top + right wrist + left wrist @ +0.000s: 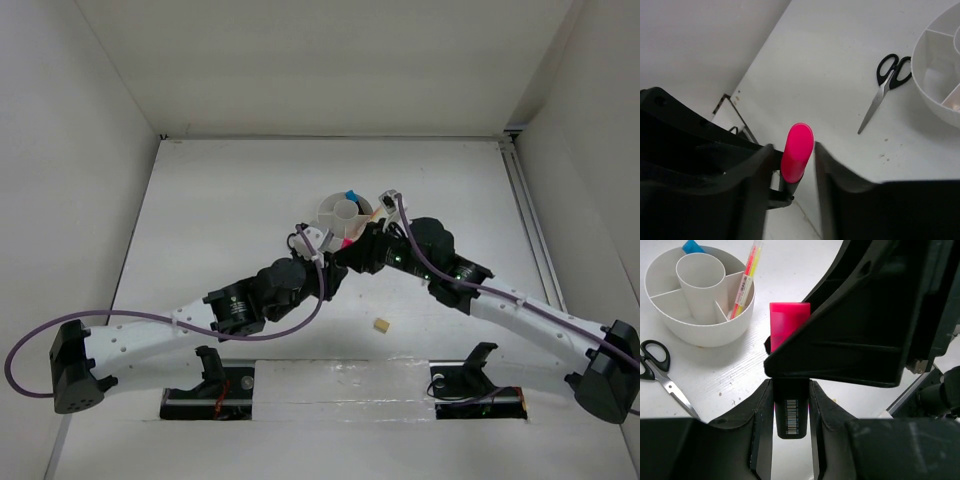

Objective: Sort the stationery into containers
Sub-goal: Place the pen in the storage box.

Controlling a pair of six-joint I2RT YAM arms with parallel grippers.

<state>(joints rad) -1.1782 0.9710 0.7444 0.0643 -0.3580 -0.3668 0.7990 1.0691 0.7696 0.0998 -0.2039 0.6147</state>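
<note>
A black highlighter (791,415) with a pink cap (797,150) is held well above the table, and my left gripper (790,392) is shut on its barcoded body. My right gripper (792,147) faces it from the other side. Its jaws stand on both sides of the pink cap, with a gap still showing on one side. The two grippers meet just in front of the round white organiser (330,212). That organiser (740,315) holds thin yellow and red pens (745,280) and a blue-capped item (691,246). Black-handled scissors (660,365) lie beside it.
A small tan eraser (381,325) lies alone on the table nearer the arm bases. In the right wrist view the scissors (887,82) lie left of the organiser (920,75). White walls enclose the table on three sides.
</note>
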